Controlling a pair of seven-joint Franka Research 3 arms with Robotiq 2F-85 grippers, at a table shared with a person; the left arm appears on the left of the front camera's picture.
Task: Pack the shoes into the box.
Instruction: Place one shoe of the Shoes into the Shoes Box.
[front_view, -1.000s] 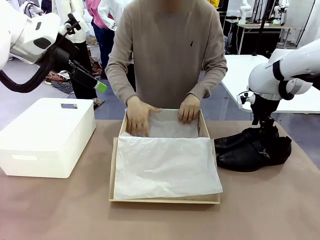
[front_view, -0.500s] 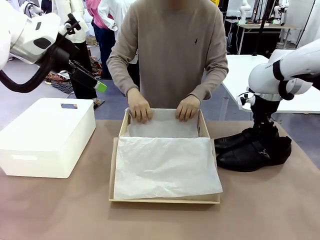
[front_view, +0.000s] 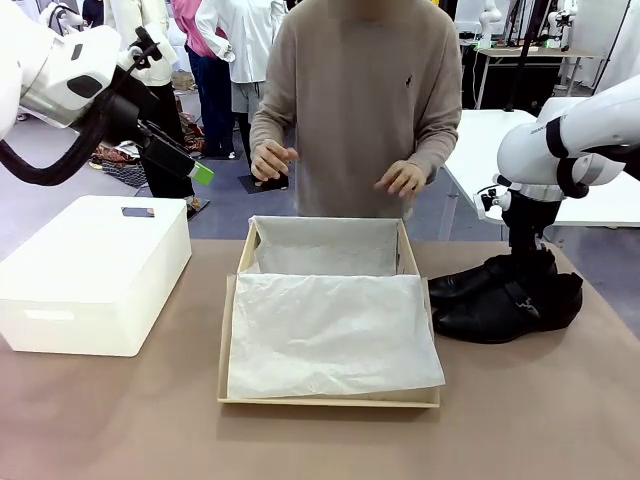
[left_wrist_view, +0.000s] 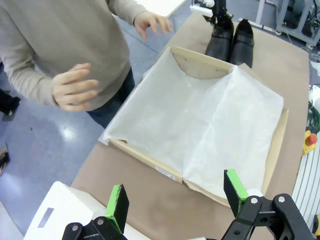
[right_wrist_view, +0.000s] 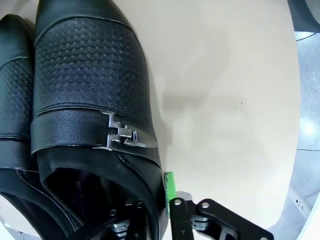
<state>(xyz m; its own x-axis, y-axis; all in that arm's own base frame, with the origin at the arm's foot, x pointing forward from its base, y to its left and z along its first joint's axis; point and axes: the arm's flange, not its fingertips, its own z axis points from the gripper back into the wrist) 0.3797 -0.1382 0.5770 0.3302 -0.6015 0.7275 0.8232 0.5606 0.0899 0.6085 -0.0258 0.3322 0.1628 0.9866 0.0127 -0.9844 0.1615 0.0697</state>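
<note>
The box (front_view: 330, 400) lies open mid-table, white tissue paper (front_view: 330, 335) spread across it. Just right of the box, the shoes (front_view: 500, 300) sit side by side on the table. The right gripper (right_wrist_view: 154, 197) is down on them, jaws astride one shoe's collar with a green pad against the outside. Whether they truly pinch it, I cannot tell. The left gripper (left_wrist_view: 175, 200) hovers up left of the box, jaws wide apart and empty. Beyond the box's far wall, the person's hands (front_view: 272, 160) hang in the air.

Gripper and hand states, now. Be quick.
Left gripper: open, empty.
Right gripper: closed on the shoe, at its side wall.
Person's hand at picture left: empty.
Person's other hand: empty.
</note>
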